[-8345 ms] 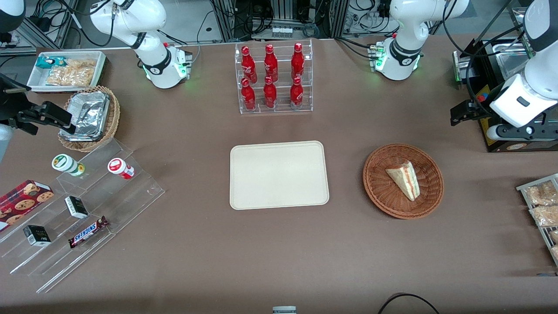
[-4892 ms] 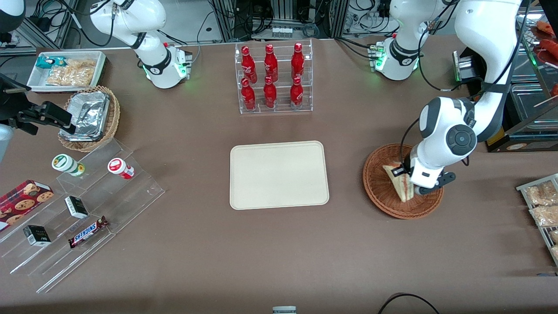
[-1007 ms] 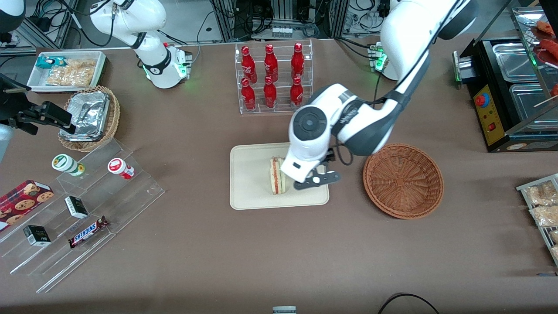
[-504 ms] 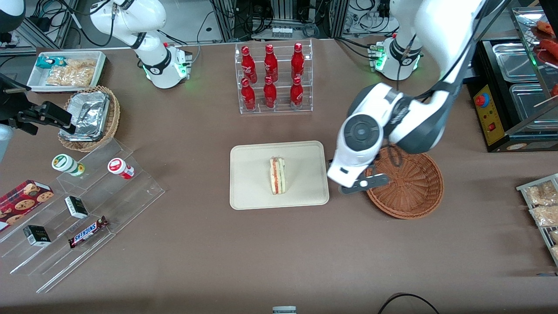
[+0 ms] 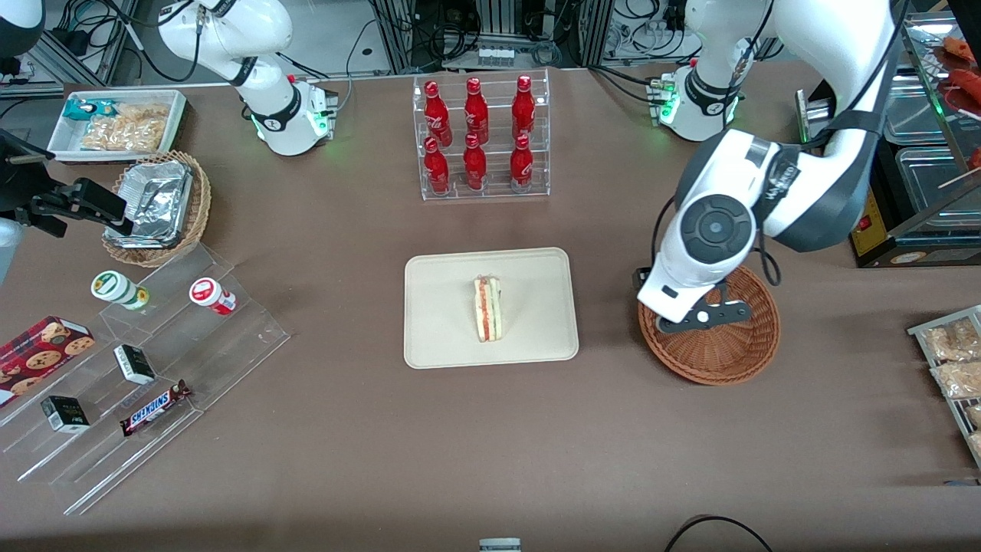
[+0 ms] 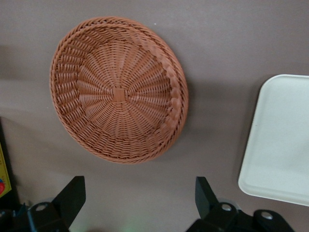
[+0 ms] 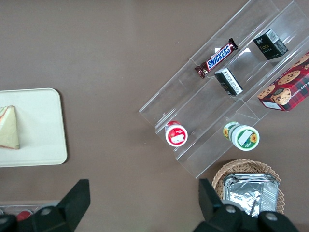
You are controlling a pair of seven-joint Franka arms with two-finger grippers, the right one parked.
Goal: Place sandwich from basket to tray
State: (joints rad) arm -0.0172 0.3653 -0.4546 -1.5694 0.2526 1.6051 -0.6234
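The sandwich (image 5: 487,310), a pale wedge with red and green filling, stands on its edge on the cream tray (image 5: 444,337), near the tray's middle. It also shows in the right wrist view (image 7: 8,129) on the tray (image 7: 43,140). The reddish-brown wicker basket (image 5: 736,356) is empty; the left wrist view shows its bare woven floor (image 6: 118,92) and a corner of the tray (image 6: 285,145). My left gripper (image 5: 693,314) hovers above the basket's rim nearest the tray. Its fingers (image 6: 72,195) are spread wide with nothing between them.
A clear rack of red bottles (image 5: 479,138) stands farther from the camera than the tray. Toward the parked arm's end are a clear stepped display with snacks (image 5: 146,360), a light wicker basket with foil trays (image 5: 157,203) and a white bin (image 5: 119,123). A black appliance (image 5: 889,192) stands by the basket.
My gripper carried the sandwich from the basket to the tray and let it go. In the last second it has drawn back from the tray to above the basket, empty.
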